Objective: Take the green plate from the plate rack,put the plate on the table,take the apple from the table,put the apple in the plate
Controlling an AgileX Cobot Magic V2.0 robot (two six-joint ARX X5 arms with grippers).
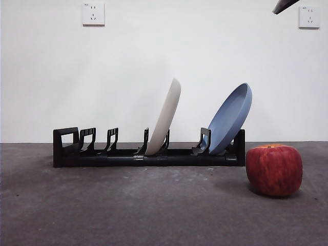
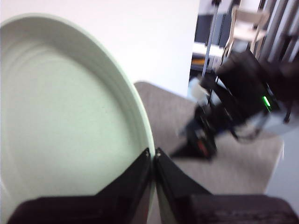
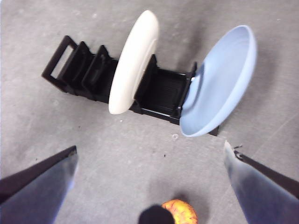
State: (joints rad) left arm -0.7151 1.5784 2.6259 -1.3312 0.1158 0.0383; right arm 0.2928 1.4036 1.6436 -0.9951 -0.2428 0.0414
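I work in a lab: a bare white wall (image 1: 164, 61) with two sockets (image 1: 93, 14) at the top of the front view, and my left wrist view's upper right shows metal stands (image 2: 275, 23) and cabled gear (image 2: 243, 88).

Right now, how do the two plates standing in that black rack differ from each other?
The cream-white plate stands steeper, near the middle of the plate rack; the blue plate leans further over at the end nearest the apple. The blue plate also looks wider. Both are plain, round, and tilt the same way.
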